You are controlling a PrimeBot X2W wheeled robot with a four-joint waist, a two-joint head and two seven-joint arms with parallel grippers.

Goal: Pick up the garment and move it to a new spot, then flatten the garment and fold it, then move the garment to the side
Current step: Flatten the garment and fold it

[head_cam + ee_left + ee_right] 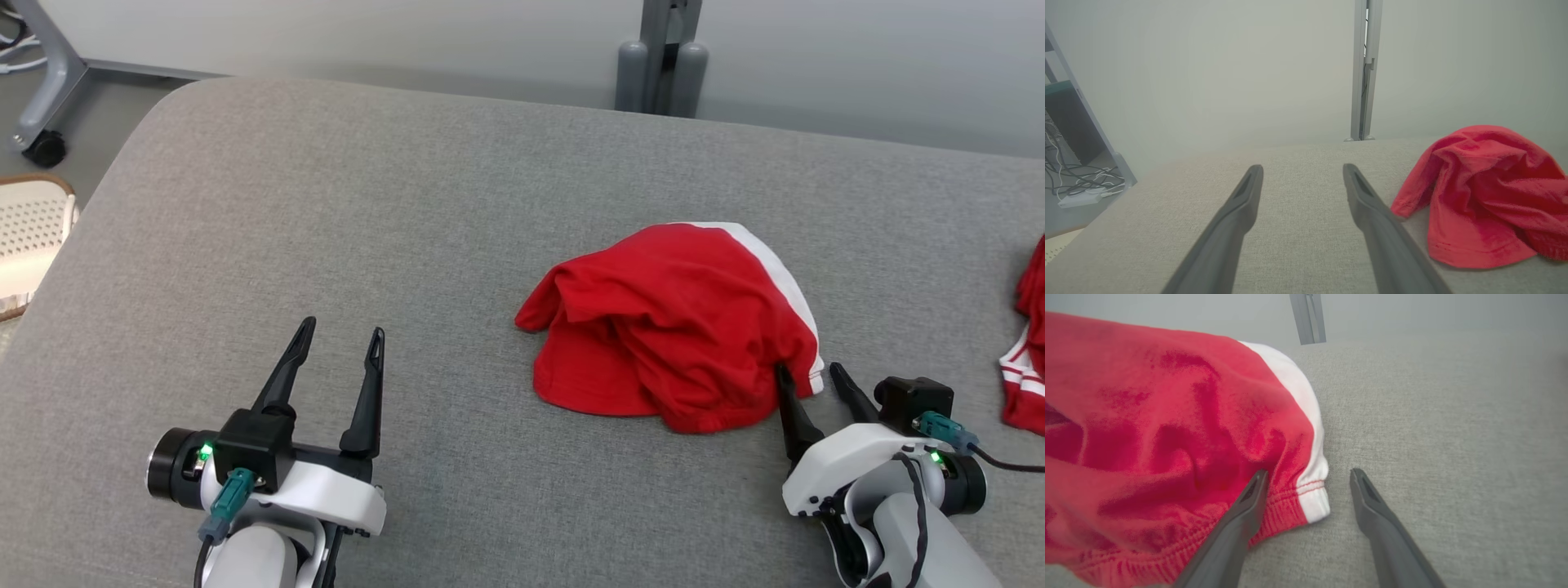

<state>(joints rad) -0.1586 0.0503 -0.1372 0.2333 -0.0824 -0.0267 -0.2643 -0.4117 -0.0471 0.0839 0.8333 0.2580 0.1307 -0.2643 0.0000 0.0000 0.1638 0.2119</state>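
Head view: at the left edge, beside the grey upholstered surface (326,204), stands a pale perforated object with a brown rim (28,237), perhaps a basket; what it holds cannot be told. The red garment (669,327) with a white side stripe lies crumpled in a heap on the surface, right of centre. A second red garment with white stripes (1030,351) lies at the right edge, well apart from it.

The left gripper (341,329) hovers low at the lower left, fingers pointing away from the robot, jaws wide apart with bare fabric between them, and the garment is off to its right. The right gripper (808,371) is angled up and leftward at the heap's near right corner. In the right wrist view its jaws are spread, unclamped, with the white-striped hem corner (1314,498) between them and one finger (1245,514) over the red waistband.
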